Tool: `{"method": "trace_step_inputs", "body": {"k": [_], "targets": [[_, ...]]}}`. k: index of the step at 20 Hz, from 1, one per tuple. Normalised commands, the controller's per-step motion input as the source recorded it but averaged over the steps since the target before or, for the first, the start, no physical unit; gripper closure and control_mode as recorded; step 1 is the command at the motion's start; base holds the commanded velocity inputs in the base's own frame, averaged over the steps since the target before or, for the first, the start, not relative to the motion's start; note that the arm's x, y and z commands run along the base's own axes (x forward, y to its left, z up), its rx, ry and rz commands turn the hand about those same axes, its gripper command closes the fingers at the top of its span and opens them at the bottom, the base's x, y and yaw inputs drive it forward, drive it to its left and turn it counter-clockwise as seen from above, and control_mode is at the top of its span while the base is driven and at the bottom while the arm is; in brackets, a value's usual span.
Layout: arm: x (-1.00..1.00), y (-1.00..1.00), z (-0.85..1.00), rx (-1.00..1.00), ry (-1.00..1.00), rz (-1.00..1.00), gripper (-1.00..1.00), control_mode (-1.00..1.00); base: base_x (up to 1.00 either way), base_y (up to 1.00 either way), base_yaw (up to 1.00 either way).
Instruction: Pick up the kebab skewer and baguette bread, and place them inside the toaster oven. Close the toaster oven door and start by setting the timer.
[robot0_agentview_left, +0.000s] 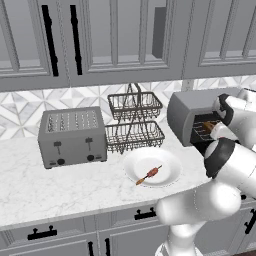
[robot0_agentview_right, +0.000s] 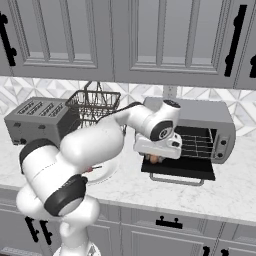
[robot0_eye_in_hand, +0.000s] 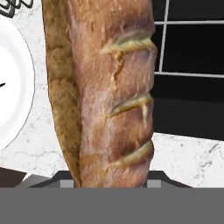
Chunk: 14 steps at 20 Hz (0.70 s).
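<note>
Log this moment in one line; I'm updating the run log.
gripper: shut on bread | oven: door open | skewer: on plate

We see the toaster oven (robot0_agentview_right: 200, 131) open, its door (robot0_agentview_right: 178, 168) folded flat on the worktop (robot0_agentview_right: 125, 187), leaving the rack mouth free. The baguette (robot0_eye_in_hand: 109, 96) in the hand (robot0_agentview_right: 156, 159) hangs over the door. Wire baskets (robot0_agentview_left: 134, 120) and plate (robot0_agentview_left: 150, 167) crowd the left.

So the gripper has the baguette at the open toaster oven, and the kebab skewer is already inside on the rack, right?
Not quite. The kebab skewer lies on the white plate on the counter, as the left base view shows. The rest holds: the gripper holds the baguette at the open toaster oven.
</note>
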Motion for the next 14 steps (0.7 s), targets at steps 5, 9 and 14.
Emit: {"method": "trace_step_inputs", "body": {"k": [5, 9, 14], "targets": [[0.28, -0.14, 0.00, 0.05, -0.02, 0.00, 1.00, -1.00, 0.00, 0.00, 0.00], [0.25, -0.20, 0.00, 0.00, -0.05, 0.01, 1.00, -1.00, 0.00, 0.00, 0.00], [0.34, 0.00, 0.00, 0.00, -0.11, 0.02, 1.00, -1.00, 0.00, 0.00, 0.00]]}}
